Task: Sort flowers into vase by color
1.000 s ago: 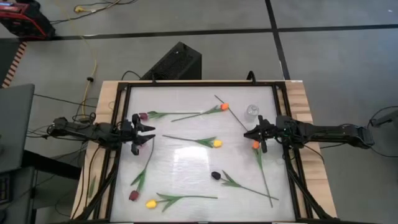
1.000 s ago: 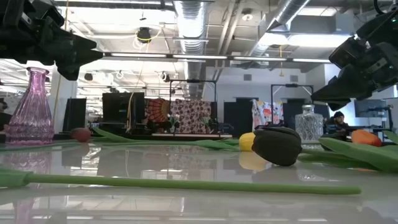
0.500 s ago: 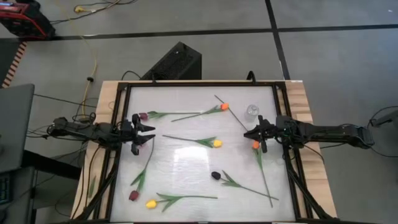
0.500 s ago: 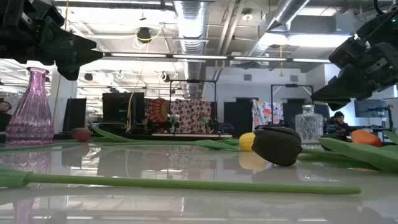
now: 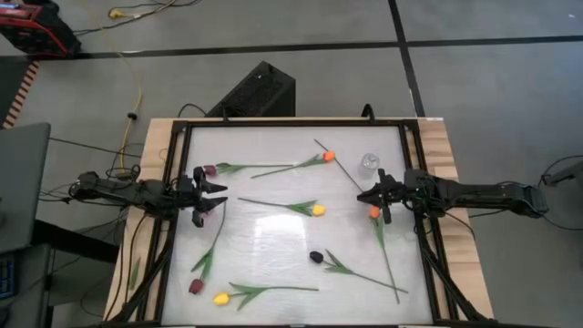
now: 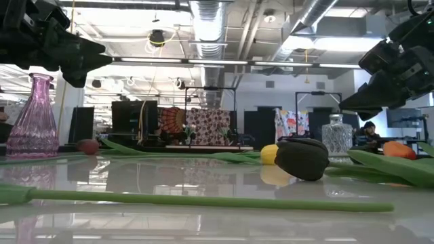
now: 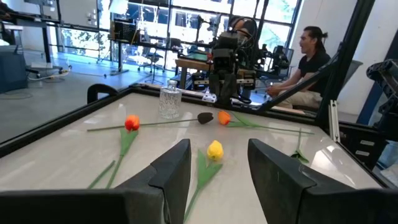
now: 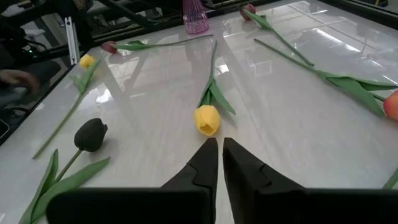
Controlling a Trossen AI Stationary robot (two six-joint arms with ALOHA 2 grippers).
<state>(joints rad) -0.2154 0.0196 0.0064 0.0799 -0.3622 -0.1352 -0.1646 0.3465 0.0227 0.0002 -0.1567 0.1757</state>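
Several artificial tulips lie flat on the white tabletop. They are a maroon one (image 5: 209, 170), orange ones (image 5: 329, 157) (image 5: 373, 212), yellow ones (image 5: 318, 210) (image 5: 219, 298), two dark ones (image 5: 315, 257) and another maroon one (image 5: 195, 286). My left gripper (image 5: 217, 193) (image 7: 214, 177) hovers open at the table's left side, above the purple vase (image 8: 196, 18) (image 6: 37, 118). My right gripper (image 5: 363, 196) (image 8: 217, 158) hovers shut at the right side, beside the orange tulip's head and near the clear glass vase (image 5: 369, 163) (image 7: 169, 102). In the right wrist view the yellow tulip (image 8: 207, 119) lies just ahead of its fingertips.
A dark frame (image 5: 173, 182) borders the tabletop. The tulip stems (image 5: 387, 260) cross much of the surface, with bare room near the far edge (image 5: 273, 137). A seated person (image 7: 311, 56) shows beyond the table's right side. A black box (image 5: 260, 91) stands on the floor behind the table.
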